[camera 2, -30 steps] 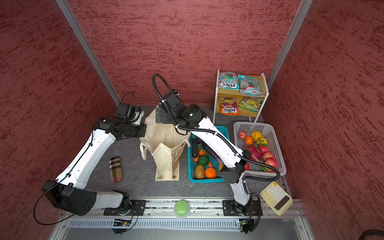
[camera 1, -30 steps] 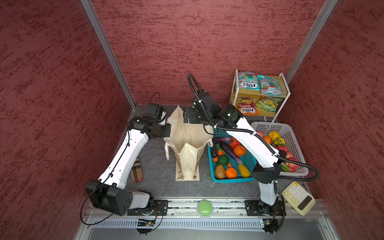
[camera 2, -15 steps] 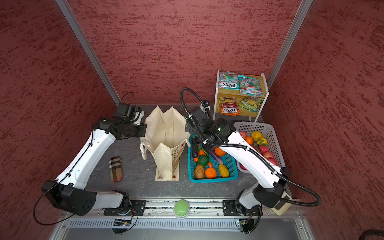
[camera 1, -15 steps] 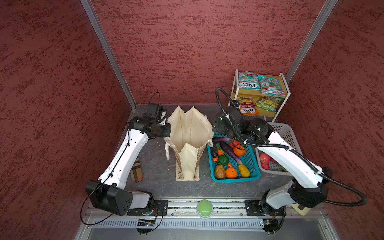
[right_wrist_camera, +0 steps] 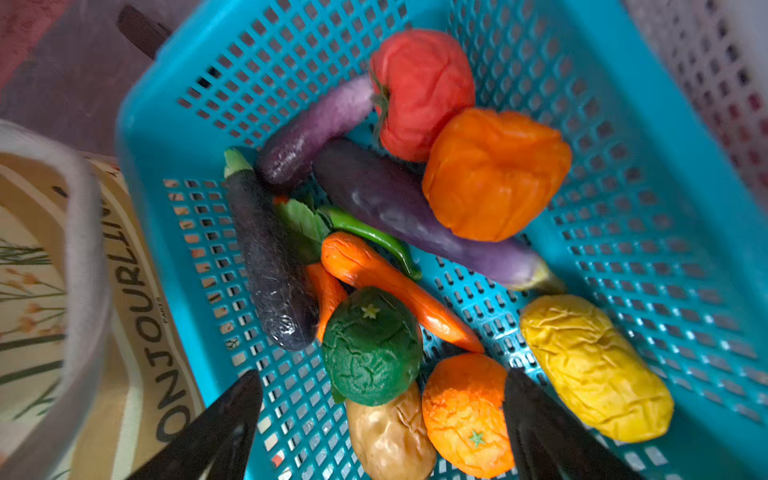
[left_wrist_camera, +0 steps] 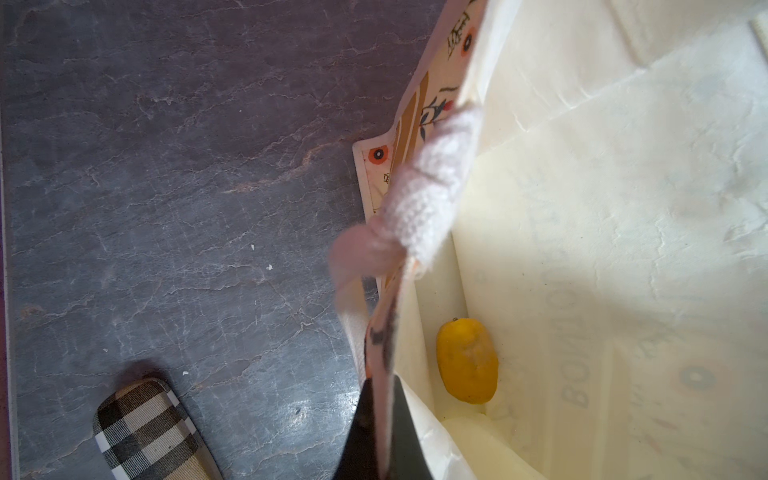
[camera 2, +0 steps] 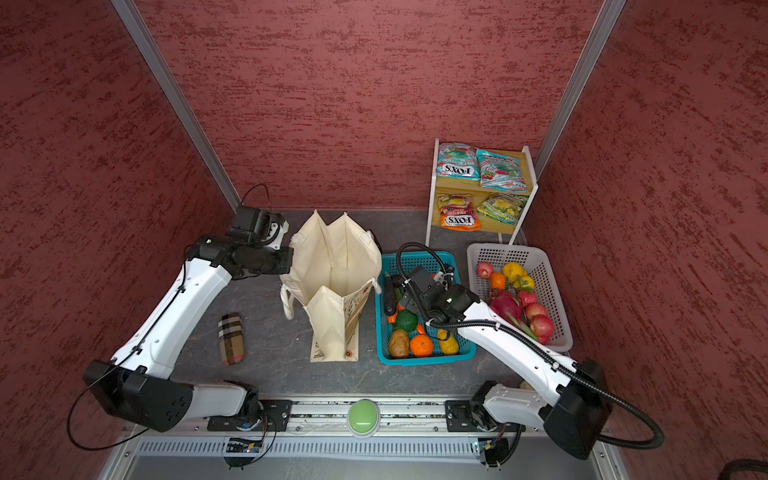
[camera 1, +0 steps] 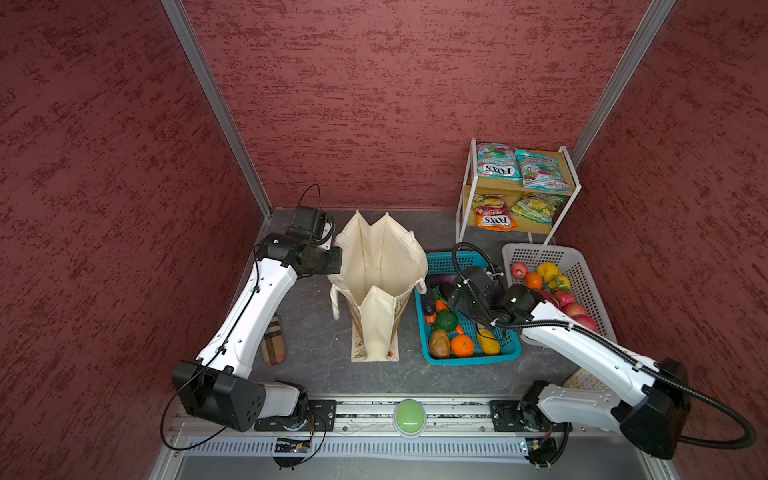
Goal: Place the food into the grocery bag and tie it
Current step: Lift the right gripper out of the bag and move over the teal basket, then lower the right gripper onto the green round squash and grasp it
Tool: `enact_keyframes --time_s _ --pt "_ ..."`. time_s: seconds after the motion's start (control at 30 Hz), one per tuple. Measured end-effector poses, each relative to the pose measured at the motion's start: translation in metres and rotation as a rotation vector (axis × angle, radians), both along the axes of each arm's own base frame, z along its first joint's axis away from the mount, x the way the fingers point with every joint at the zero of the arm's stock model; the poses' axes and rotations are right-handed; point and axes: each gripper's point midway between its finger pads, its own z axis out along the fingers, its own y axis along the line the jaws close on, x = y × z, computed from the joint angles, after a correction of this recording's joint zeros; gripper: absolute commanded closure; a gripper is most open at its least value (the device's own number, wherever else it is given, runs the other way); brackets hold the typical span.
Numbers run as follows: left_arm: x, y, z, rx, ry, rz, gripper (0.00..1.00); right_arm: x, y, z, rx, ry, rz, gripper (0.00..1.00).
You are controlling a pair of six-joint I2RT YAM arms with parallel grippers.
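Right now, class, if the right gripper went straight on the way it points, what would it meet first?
Probably the green vegetable in the teal basket, centred ahead of the open right gripper in its wrist view. Depth is unclear; the brown potato might come first.

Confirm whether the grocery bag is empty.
No: the left wrist view shows a yellow fruit lying inside the grocery bag, at its bottom.

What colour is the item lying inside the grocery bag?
The item in the grocery bag is yellow-orange, clearest in the left wrist view.
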Motion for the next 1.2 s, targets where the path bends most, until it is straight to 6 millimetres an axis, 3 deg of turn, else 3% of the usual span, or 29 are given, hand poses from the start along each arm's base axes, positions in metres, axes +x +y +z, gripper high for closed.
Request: enact_keyframes --time_s 0.2,0.47,1.2 --pt "0.0 0.0 0.0 0.0 0.0 0.0 1.0 -0.002 0.016 -0.03 0.07 0.063 0.0 0.12" --pt "0.0 0.0 0.0 0.0 -0.001 -0.001 1.0 -0.003 0.024 -0.053 0.088 0.105 0.009 0.15" --pt "0.0 -0.001 0.0 0.0 -0.002 -0.002 1.0 0.004 0.034 -0.076 0.076 0.143 0.031 0.19"
